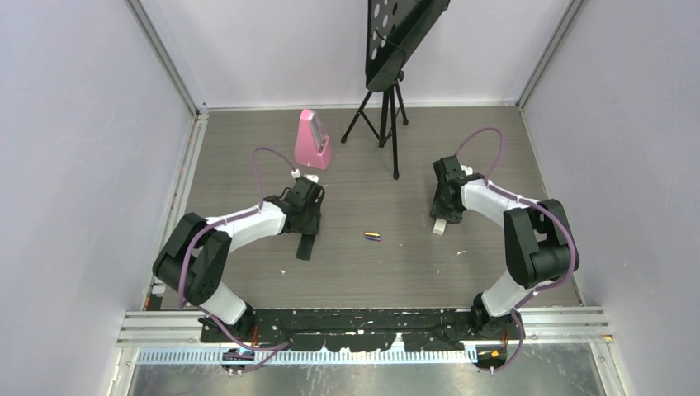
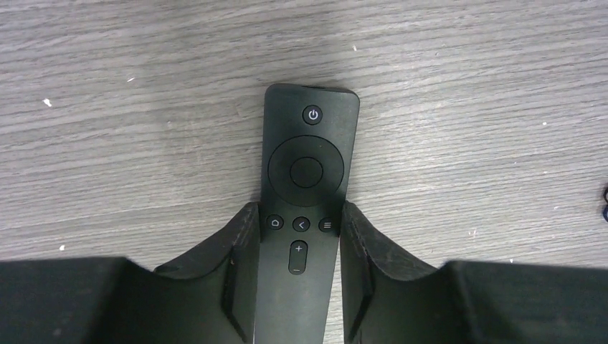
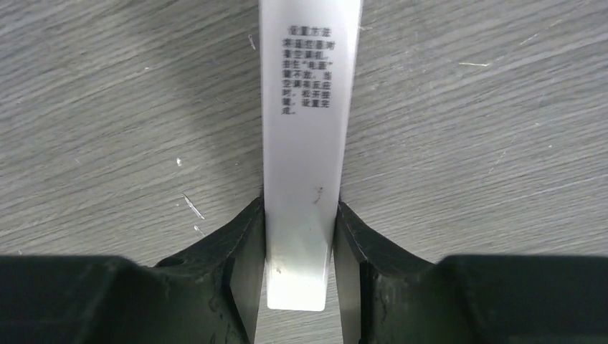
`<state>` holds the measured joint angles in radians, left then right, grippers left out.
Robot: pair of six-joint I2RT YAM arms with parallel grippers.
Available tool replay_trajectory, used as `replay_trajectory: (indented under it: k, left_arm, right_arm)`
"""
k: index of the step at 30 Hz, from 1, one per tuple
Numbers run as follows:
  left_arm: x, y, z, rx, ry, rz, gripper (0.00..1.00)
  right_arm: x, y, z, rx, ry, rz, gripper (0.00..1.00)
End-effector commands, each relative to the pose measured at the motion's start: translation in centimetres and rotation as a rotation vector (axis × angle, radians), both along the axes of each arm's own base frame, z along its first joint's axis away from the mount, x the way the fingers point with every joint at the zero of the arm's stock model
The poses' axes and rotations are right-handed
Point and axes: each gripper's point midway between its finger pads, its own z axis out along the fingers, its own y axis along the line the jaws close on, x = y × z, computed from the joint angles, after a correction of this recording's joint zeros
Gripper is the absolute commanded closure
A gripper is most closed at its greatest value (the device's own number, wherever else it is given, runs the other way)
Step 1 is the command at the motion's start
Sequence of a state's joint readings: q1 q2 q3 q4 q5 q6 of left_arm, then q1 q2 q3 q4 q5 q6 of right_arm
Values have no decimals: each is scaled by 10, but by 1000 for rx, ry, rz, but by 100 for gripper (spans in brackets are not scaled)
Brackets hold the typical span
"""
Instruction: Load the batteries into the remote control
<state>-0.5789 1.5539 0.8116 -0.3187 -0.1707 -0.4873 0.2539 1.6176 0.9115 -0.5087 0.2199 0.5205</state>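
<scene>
The black remote control (image 2: 307, 172) lies button side up on the grey table; it also shows in the top view (image 1: 306, 246). My left gripper (image 2: 300, 211) is shut on it, a fingertip against each long side near the middle buttons; it shows in the top view (image 1: 307, 219) too. A small pair of batteries (image 1: 373, 237), purple and yellow, lies on the table between the two arms. My right gripper (image 3: 300, 206) is opening around the near end of a white bar-shaped remote (image 3: 305, 143), printed side up. The back cover is not in view.
A pink metronome (image 1: 313, 141) stands at the back left. A black music stand on a tripod (image 1: 385, 115) stands at the back centre. The white remote shows at the right gripper in the top view (image 1: 440, 227). Walls close in three sides.
</scene>
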Motion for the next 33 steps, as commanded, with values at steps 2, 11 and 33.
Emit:
replay_trajectory:
  k: [2,11,33]
  left_arm:
    - [-30,-9,-24,-4,148,-58,77]
    - [-46,-62,-3,-243,164,-190,82]
    - [-66,-111,3,-563,200,-273,85]
  right_arm:
    - [16,5,19,37,-84,-34,44]
    - [12,16,83,149,-262,-40,22]
    - [-29,217,78,768,-240,-29,47]
